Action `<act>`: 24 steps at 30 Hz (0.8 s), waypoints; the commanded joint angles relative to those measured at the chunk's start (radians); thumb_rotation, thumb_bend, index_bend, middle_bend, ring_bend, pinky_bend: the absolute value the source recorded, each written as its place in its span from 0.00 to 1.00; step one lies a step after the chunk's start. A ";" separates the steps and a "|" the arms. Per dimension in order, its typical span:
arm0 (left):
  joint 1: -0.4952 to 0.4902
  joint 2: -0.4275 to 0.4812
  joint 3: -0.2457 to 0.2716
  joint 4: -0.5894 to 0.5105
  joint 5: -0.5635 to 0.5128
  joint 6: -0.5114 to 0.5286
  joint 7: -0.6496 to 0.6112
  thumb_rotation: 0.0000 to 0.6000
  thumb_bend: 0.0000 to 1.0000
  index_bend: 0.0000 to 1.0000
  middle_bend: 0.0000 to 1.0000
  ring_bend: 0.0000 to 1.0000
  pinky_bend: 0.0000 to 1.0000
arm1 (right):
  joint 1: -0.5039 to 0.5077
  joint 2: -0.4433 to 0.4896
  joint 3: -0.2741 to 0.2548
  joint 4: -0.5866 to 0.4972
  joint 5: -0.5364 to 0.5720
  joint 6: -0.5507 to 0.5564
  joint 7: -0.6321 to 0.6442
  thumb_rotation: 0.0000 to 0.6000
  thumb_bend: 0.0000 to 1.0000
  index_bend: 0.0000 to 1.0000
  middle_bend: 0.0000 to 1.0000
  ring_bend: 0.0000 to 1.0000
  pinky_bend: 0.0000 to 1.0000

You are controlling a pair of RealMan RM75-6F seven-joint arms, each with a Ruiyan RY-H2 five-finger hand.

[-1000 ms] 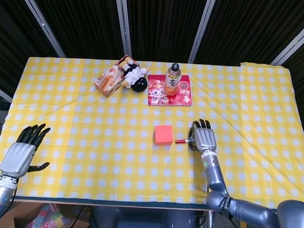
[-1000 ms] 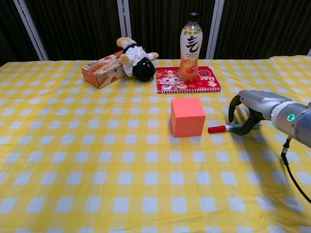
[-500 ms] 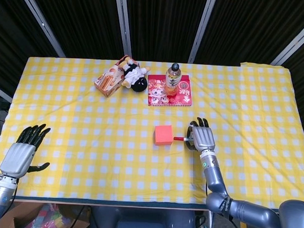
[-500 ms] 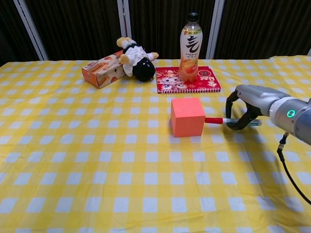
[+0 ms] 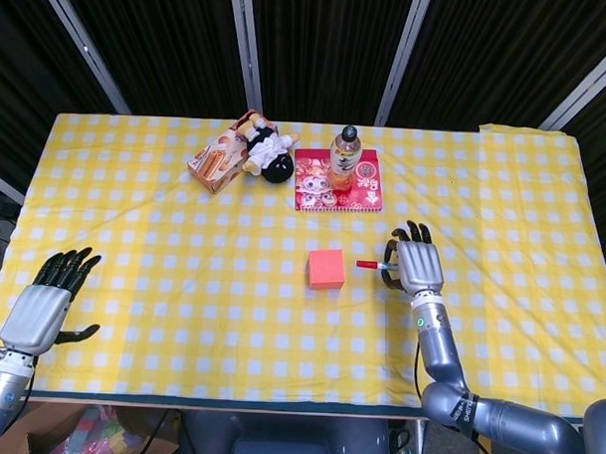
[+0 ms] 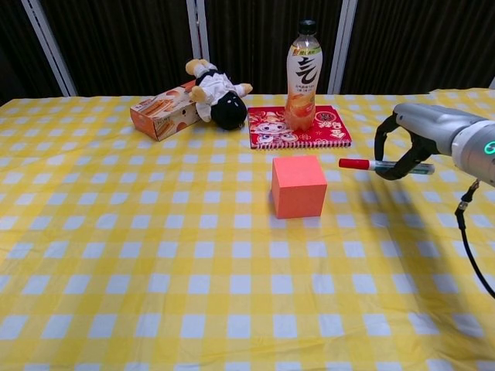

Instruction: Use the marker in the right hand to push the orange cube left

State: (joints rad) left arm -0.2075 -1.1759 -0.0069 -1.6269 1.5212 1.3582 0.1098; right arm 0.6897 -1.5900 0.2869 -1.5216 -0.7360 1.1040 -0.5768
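The orange cube (image 5: 325,269) (image 6: 298,186) sits on the yellow checked cloth near the table's middle. My right hand (image 5: 416,267) (image 6: 414,139) grips a marker (image 5: 373,264) (image 6: 371,165) with a red cap. The marker lies level and its cap points left at the cube. A small gap separates the cap from the cube's right face, and in the chest view the marker hangs above the cloth. My left hand (image 5: 43,310) hovers at the table's front left corner with fingers spread and nothing in it.
At the back stand a drink bottle (image 5: 345,156) (image 6: 302,75) on a red notebook (image 5: 337,180) (image 6: 298,127), a plush doll (image 5: 267,150) (image 6: 217,98) and a small carton (image 5: 216,160) (image 6: 160,113). Bare checked cloth lies left of the cube.
The marker tip touched the cube's right face half a second ago. Now my right hand has drawn back right and lifted, taking the marker off the cube. The cube stays put.
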 commanded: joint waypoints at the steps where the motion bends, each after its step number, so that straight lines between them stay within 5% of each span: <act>1: 0.000 0.000 0.000 -0.001 -0.001 0.000 0.000 1.00 0.00 0.00 0.00 0.00 0.02 | 0.002 -0.004 -0.005 0.006 0.006 -0.003 0.000 1.00 0.49 0.58 0.24 0.00 0.02; 24: -0.010 0.023 0.009 -0.013 -0.009 -0.037 -0.046 1.00 0.00 0.00 0.00 0.00 0.02 | 0.099 -0.153 0.012 0.090 0.070 -0.009 -0.074 1.00 0.50 0.59 0.25 0.00 0.02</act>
State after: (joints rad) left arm -0.2166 -1.1534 0.0022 -1.6393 1.5131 1.3223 0.0644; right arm 0.7802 -1.7345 0.2946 -1.4278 -0.6704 1.0894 -0.6428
